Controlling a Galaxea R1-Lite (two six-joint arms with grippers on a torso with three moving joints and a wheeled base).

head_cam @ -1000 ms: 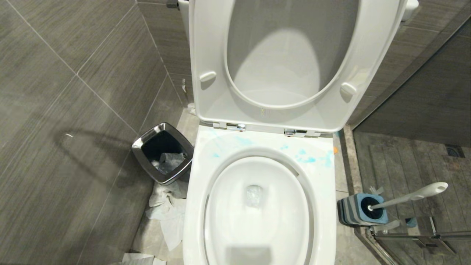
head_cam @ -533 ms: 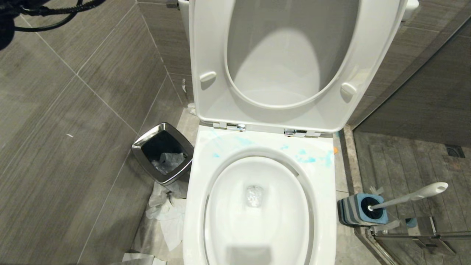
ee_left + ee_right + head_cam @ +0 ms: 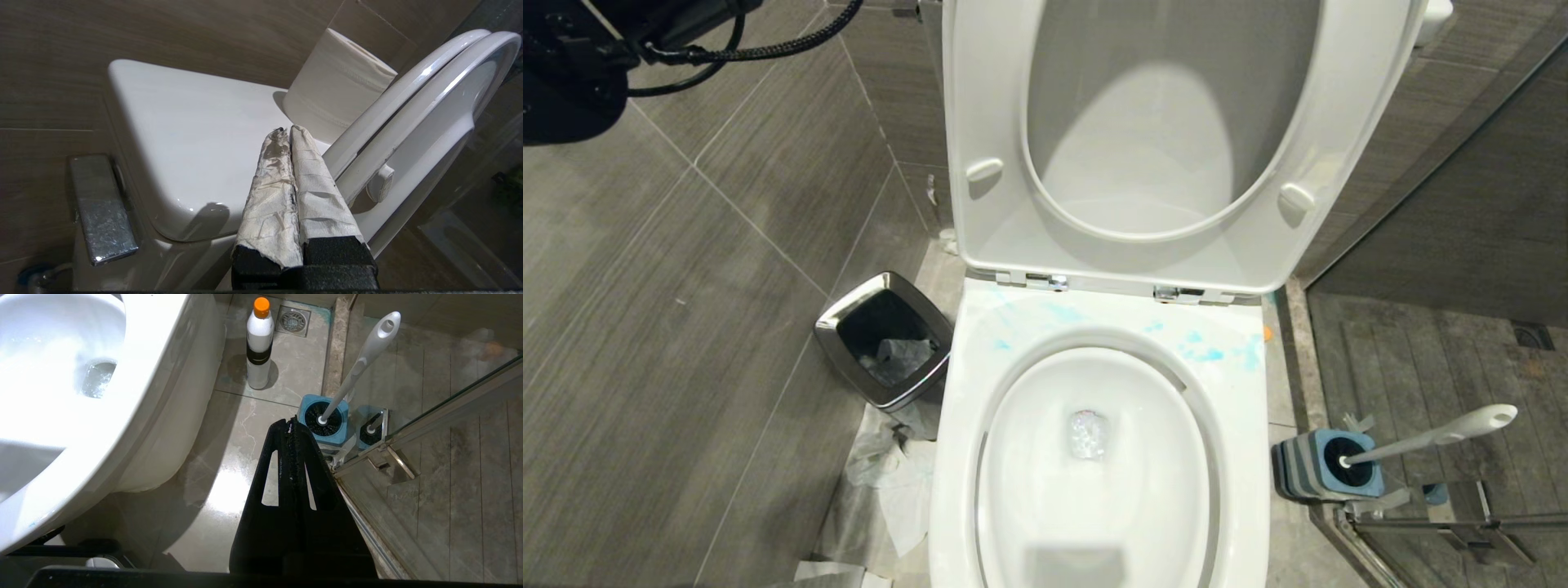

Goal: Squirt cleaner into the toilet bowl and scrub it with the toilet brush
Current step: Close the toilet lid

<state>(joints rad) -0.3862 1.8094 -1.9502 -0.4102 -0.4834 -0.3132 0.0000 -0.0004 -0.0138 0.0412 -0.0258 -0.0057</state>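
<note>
Both our grippers are clenched empty: left gripper [image 3: 289, 132] beside the cistern [image 3: 196, 139], upper left; it could knock the paper roll [image 3: 337, 83].

My left gripper [image 3: 289, 132] has black fingers wrapped in crinkly white tape; the right gripper [image 3: 289, 421] is plain black with slotted fingers, and black braided cables [image 3: 760, 51] hang off the left arm.

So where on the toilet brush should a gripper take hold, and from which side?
Grip the toilet brush on its slim handle near the rounded top end, which leans away from the toilet bowl, well clear of the square holder. Coming from above, on the floor side between holder and bowl, looks best, since the glass partition crowds the far side. The right gripper, jaws shut, sits nearest.
</note>
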